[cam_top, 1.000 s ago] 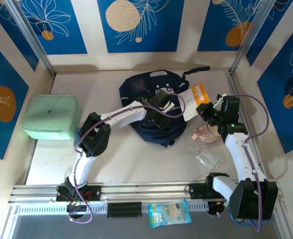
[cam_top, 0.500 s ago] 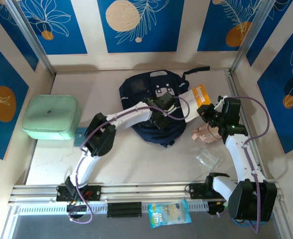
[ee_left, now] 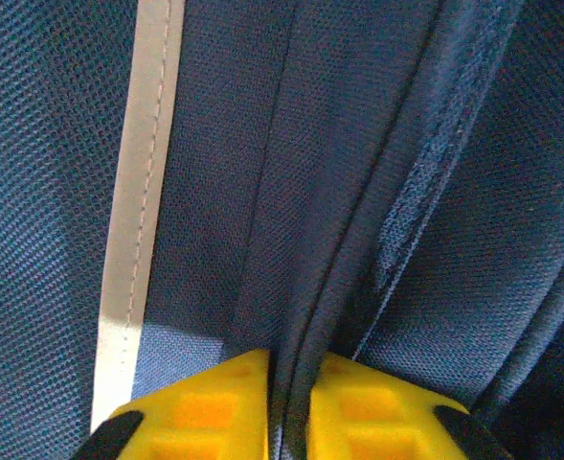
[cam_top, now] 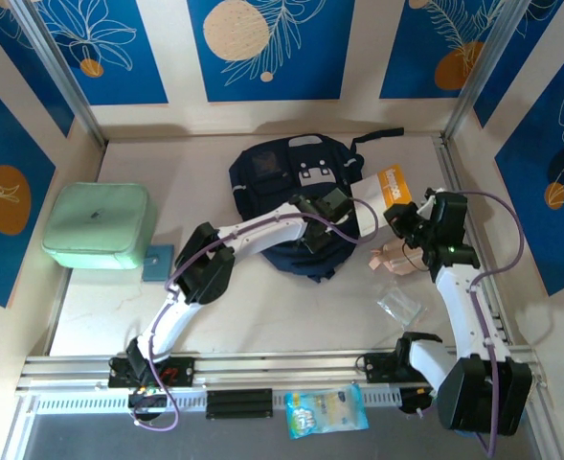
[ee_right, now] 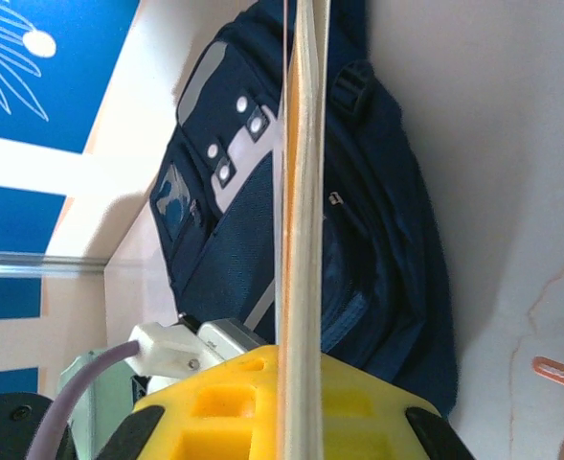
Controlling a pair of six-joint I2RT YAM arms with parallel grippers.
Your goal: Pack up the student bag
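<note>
The student bag (cam_top: 286, 192), dark navy with a grey-white patch, lies at the middle back of the table. My left gripper (cam_top: 322, 230) is down on its near right side. In the left wrist view its yellow fingertips (ee_left: 214, 407) pinch a fold of the bag's navy fabric (ee_left: 305, 287), so the left gripper (ee_left: 294, 393) is closing on it. My right gripper (cam_top: 403, 218) hovers just right of the bag, shut on a thin orange-and-white booklet (cam_top: 385, 192). The right wrist view shows that booklet (ee_right: 302, 192) edge-on between the fingers of the right gripper (ee_right: 299, 388), with the bag (ee_right: 382, 249) behind.
A mint green case (cam_top: 100, 225) sits at the left, a small blue square (cam_top: 157, 262) beside it. A pinkish item (cam_top: 392, 259) and a clear plastic packet (cam_top: 398, 307) lie under the right arm. A snack packet (cam_top: 327, 410) rests on the front rail.
The left gripper has nearly closed on the bag's fabric, and its arm has reached a little further right. The right gripper has drifted slightly right with the booklet.
</note>
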